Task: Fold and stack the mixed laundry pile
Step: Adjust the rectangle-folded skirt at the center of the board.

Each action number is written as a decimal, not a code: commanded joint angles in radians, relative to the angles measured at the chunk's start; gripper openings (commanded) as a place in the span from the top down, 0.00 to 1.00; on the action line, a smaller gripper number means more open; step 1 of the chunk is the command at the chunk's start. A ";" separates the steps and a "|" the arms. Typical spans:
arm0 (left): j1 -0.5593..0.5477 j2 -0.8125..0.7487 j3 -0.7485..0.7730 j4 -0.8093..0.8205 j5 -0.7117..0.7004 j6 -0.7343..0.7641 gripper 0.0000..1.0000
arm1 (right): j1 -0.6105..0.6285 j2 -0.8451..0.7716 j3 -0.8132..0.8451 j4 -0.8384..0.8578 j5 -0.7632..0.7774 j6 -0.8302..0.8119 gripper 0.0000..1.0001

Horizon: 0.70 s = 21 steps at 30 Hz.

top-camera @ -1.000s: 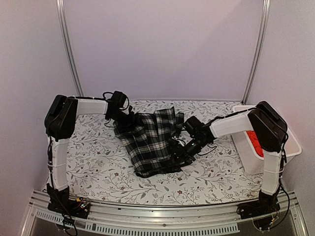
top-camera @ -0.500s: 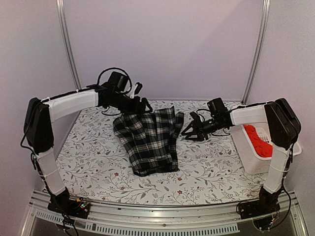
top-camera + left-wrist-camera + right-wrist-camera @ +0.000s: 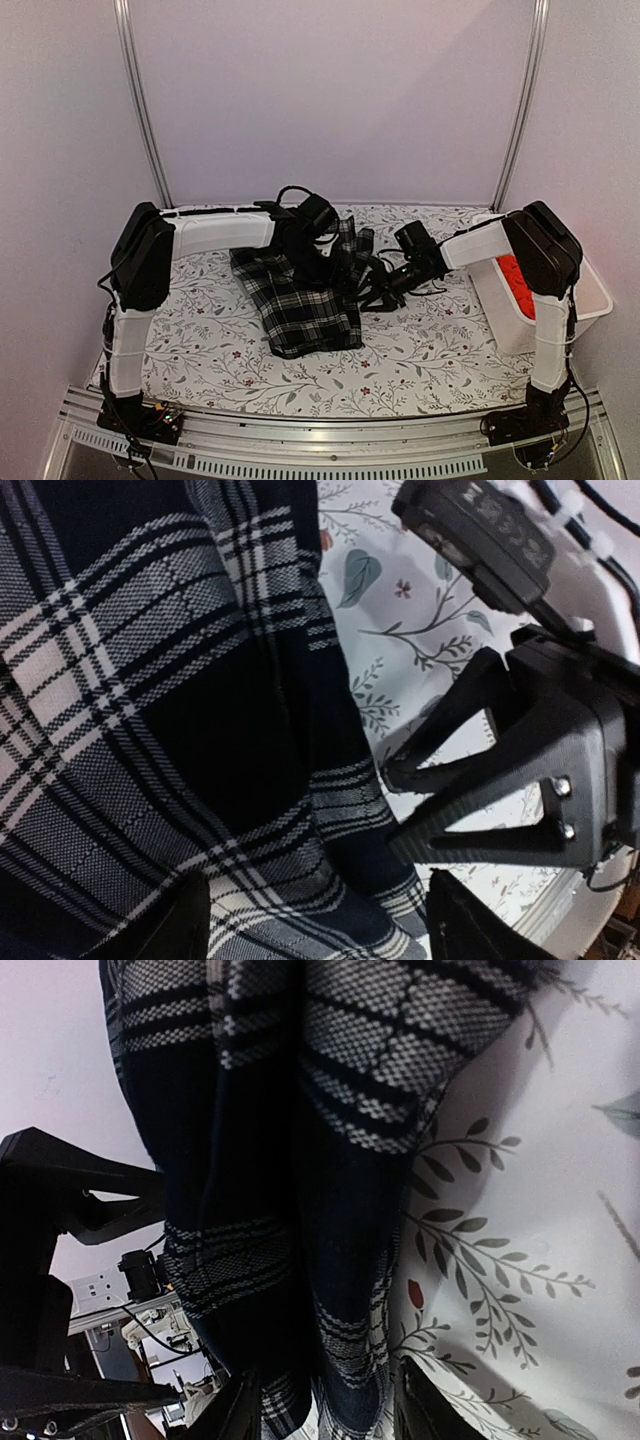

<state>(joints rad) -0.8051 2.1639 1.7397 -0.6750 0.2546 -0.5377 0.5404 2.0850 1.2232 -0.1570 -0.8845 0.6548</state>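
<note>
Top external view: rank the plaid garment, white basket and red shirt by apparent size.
1. plaid garment, largest.
2. white basket, close behind; the right arm covers part of it, so the margin is unsure.
3. red shirt, only a sliver shows.

Garment (image 3: 300, 305) is black-and-white plaid, table cover (image 3: 200, 335) floral, basket (image 3: 600, 292) white, its cloth (image 3: 520, 295) seemingly red.

Plaid garment (image 3: 150, 730) fills left; right gripper (image 3: 390, 808) at its edge.

Lab booth, aluminium frame (image 3: 300, 427), plain walls (image 3: 330, 100), floral table cover (image 3: 200, 335)
</note>
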 commanded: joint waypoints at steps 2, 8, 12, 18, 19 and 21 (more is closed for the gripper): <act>-0.004 0.049 0.066 -0.101 -0.068 -0.033 0.37 | 0.027 0.039 -0.015 0.020 0.016 0.009 0.59; -0.003 0.088 0.108 -0.106 -0.051 -0.011 0.47 | 0.035 0.063 -0.033 0.083 -0.010 0.043 0.71; -0.001 0.107 0.114 -0.106 -0.038 -0.010 0.59 | 0.042 0.070 -0.043 0.137 -0.027 0.073 0.83; -0.004 0.041 0.067 -0.086 0.019 0.024 0.98 | 0.056 0.086 -0.053 0.220 -0.064 0.128 1.00; -0.005 0.020 0.049 -0.077 0.033 0.030 1.00 | 0.058 0.088 -0.055 0.227 -0.065 0.133 1.00; -0.005 -0.017 0.021 -0.072 0.050 0.037 1.00 | 0.059 0.091 -0.057 0.232 -0.064 0.141 1.00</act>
<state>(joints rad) -0.8070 2.2364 1.8076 -0.7609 0.2485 -0.5262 0.5846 2.1532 1.1778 0.0086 -0.9249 0.7624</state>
